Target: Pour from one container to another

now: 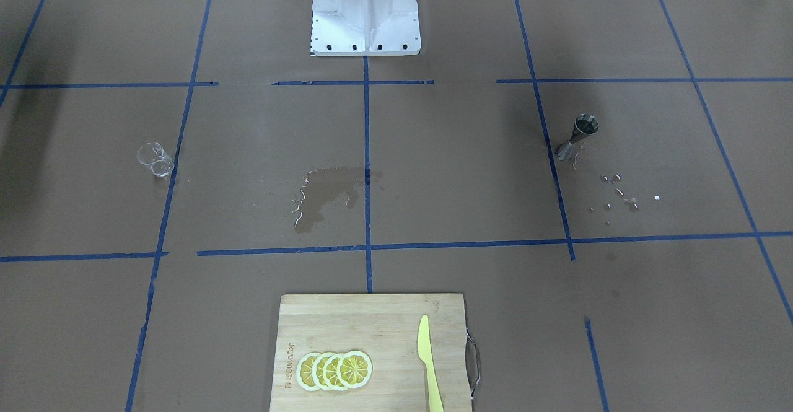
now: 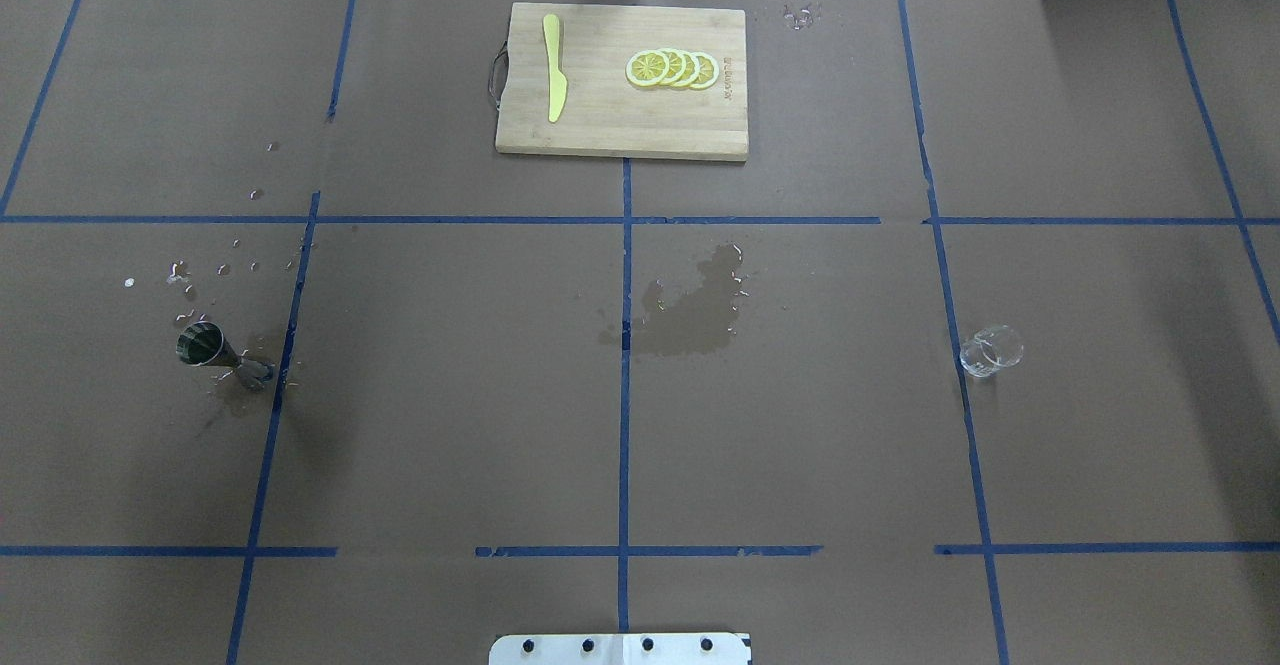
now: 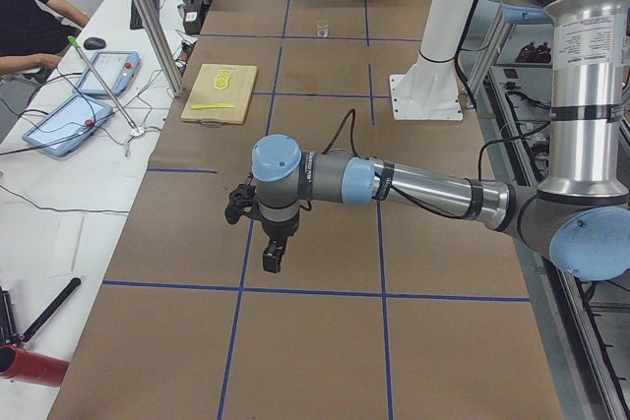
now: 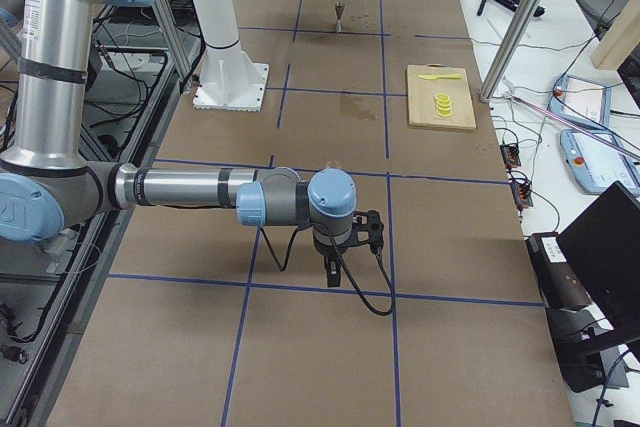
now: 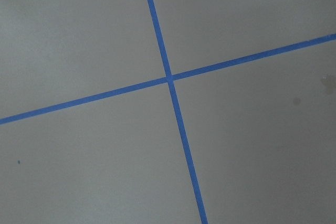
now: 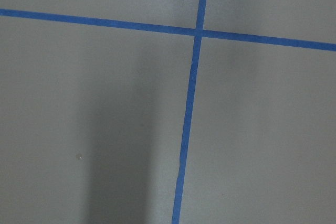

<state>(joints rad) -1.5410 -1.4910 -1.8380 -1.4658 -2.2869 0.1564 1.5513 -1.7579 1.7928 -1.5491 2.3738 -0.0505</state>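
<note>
The clear glass tumbler (image 1: 155, 159) (image 2: 992, 350) stands alone on the brown paper on the robot's right side; it is also seen far off (image 3: 322, 29). On the robot's left side the metal jigger (image 1: 579, 136) (image 2: 215, 353) (image 4: 338, 15) stands upright among water drops. Nothing touches either one. My left gripper (image 3: 271, 258) hangs over the table end beyond the jigger. My right gripper (image 4: 332, 272) hangs over the opposite end, past the tumbler. Both show only in the side views, so I cannot tell whether they are open or shut. The wrist views show only paper and blue tape.
A wet patch (image 2: 695, 310) darkens the table's middle. A wooden cutting board (image 2: 600, 115) holds lemon slices (image 2: 672, 68) and a yellow knife (image 2: 553, 67). A white post stands halfway along the table's long edge. A person (image 3: 30, 17) sits at a side table with tablets.
</note>
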